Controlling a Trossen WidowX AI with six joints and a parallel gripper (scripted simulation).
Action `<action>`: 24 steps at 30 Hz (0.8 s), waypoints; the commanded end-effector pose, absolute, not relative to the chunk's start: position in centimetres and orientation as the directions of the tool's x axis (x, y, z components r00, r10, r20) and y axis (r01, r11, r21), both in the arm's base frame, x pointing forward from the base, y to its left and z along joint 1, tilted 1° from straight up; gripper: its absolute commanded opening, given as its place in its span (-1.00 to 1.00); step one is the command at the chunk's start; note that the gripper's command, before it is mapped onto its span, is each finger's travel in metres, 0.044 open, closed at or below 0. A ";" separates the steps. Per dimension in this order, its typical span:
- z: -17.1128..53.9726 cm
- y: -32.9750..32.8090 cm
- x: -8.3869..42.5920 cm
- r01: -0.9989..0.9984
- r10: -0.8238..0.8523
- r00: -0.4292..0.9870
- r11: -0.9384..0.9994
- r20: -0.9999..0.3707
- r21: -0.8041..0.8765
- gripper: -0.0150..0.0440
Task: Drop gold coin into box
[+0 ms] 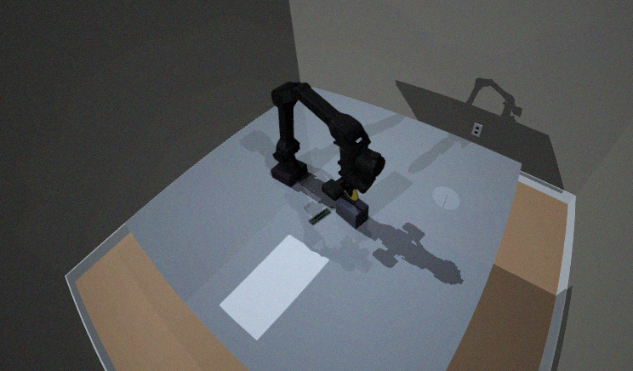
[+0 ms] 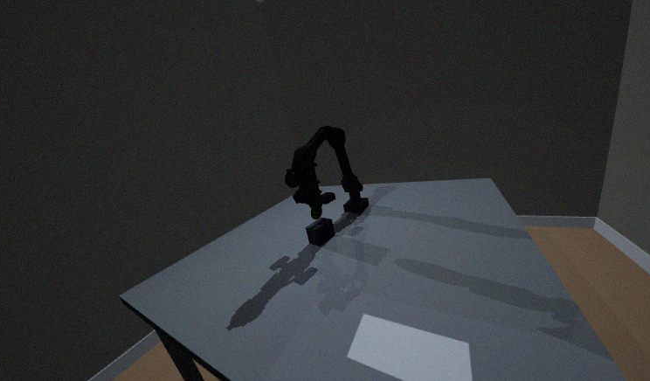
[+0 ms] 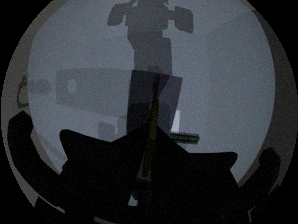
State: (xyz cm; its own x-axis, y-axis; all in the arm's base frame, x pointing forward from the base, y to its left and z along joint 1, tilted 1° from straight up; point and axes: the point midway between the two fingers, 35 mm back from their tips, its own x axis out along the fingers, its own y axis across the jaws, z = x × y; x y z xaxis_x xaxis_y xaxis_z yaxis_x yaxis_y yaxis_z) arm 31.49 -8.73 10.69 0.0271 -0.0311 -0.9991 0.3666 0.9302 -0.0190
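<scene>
My gripper (image 1: 350, 190) (image 2: 314, 206) is shut on the gold coin (image 1: 353, 195) (image 2: 315, 213) and points down. In the wrist view the coin (image 3: 153, 120) shows edge-on as a thin yellow-brown strip between the dark fingers. The grey box (image 1: 351, 214) (image 2: 320, 232) (image 3: 171, 100) stands on the table below. The coin hangs just above its lid, with a small gap in the exterior view. The slot (image 3: 157, 84) shows as a dark line in the lid, roughly in line with the coin. The dark-green holder (image 1: 320, 216) (image 3: 185, 138) is empty beside the box.
The arm's base (image 1: 289, 173) (image 2: 356, 205) stands on the table (image 1: 245, 230) (image 2: 213, 279) behind the box. A bright white rectangle (image 1: 275, 286) (image 2: 412, 348) and a pale round patch (image 1: 446, 193) lie on the table top. Dark arm shadows cross it.
</scene>
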 end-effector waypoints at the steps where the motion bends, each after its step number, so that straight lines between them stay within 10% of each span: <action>1: 11.1 -8.8 31.7 0.369 -0.032 0.031 0.929 -0.999 -0.018 -0.49; 24: 10.6 -8.7 31.4 0.363 -0.031 0.031 0.932 -0.999 -0.018 -0.49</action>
State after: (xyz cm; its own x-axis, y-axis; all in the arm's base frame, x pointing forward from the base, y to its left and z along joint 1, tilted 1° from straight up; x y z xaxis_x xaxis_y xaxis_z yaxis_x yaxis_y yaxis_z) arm 31.64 -8.78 10.62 0.0328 -0.0326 -0.9989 0.3667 0.9301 -0.0183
